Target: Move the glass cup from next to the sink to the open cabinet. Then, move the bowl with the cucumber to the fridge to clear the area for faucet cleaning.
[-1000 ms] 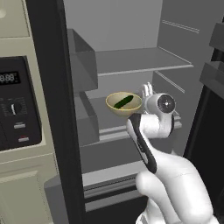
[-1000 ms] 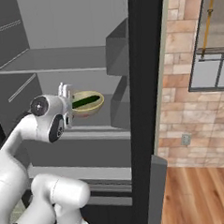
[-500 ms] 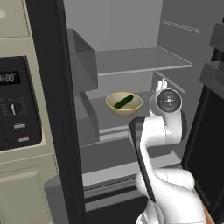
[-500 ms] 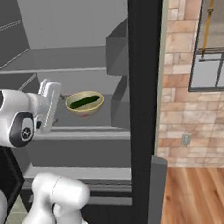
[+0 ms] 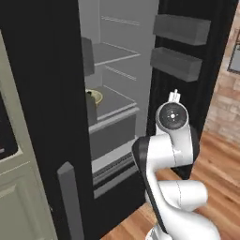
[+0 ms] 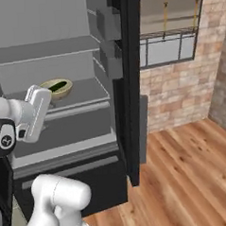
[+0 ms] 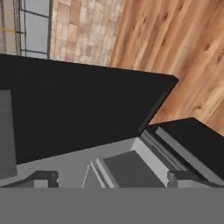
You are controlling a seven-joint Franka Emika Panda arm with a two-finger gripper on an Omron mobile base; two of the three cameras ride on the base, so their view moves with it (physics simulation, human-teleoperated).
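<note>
The bowl [image 6: 56,88] with the dark green cucumber [image 6: 58,84] rests on a middle shelf [image 6: 85,95] inside the open fridge. In the left base view the bowl [image 5: 96,97] peeks out from behind a black door edge. My gripper [image 6: 41,94] hangs in front of the fridge, a little short of the shelf and apart from the bowl. In the hand view its fingertips [image 7: 43,178] stand wide apart with nothing between them, so the gripper [image 7: 113,179] is open and empty. From the left base view the gripper [image 5: 174,96] sits just above my wrist. The glass cup is out of view.
The fridge's black right door [image 6: 130,85] stands open, with grey bins [image 5: 180,29] on its inside. A beige oven column [image 5: 18,187] is at the left. Wooden floor [image 6: 185,177] and a brick wall with a window [image 6: 172,49] lie to the right.
The whole picture has shifted, so the base has moved back and turned. My arm has drawn back from the shelf, still open. The bowl stays on the shelf.
</note>
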